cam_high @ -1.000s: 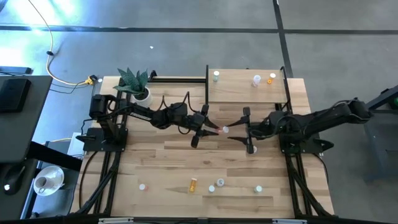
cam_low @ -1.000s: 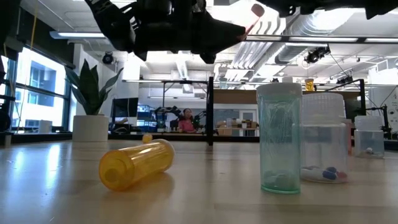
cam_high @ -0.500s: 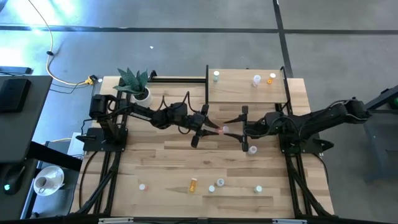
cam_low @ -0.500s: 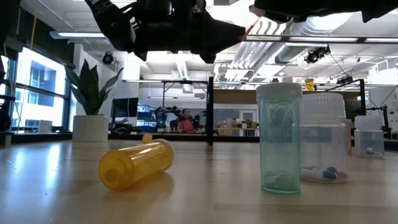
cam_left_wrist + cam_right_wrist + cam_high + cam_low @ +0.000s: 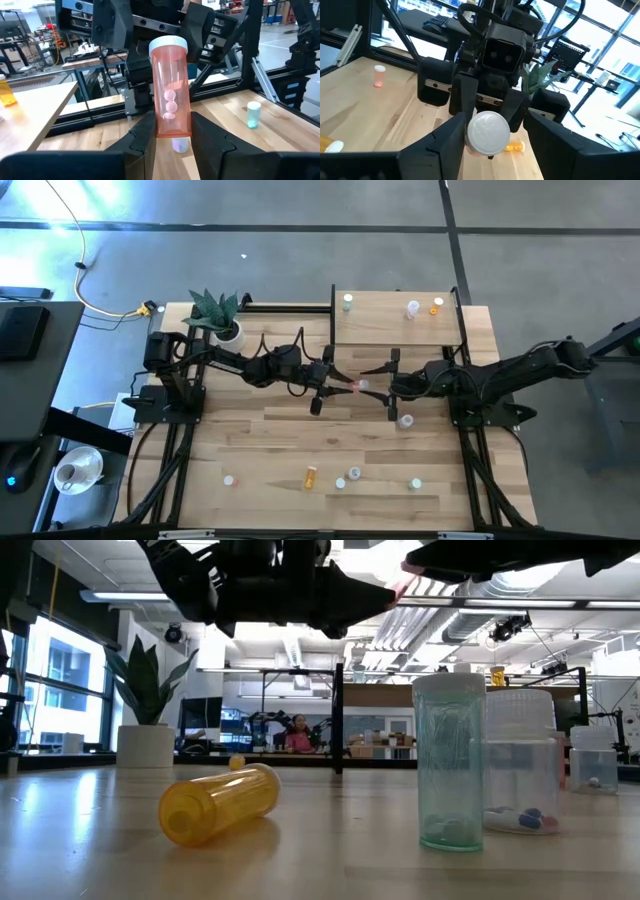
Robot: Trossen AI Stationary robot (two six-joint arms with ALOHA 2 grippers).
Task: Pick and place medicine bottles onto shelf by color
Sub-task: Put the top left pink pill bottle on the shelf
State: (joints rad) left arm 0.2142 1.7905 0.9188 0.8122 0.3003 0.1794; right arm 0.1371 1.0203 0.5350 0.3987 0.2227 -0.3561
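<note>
Above the table's middle, the right gripper has advanced until its part-open fingers bracket the capped end of the pink bottle. The left gripper stays clamped on the bottle's base, so a mid-air handover looks imminent.

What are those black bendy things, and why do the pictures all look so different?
They are two robot arms working at a wooden table. One camera looks down from above, one sits low on the tabletop, and one rides on each arm's wrist. The left gripper is shut on a pink pill bottle, holding it out in the air. The right gripper is open around the bottle's white cap. More little bottles lie on the table, like an orange bottle on its side, and three stand on the raised shelf.
</note>
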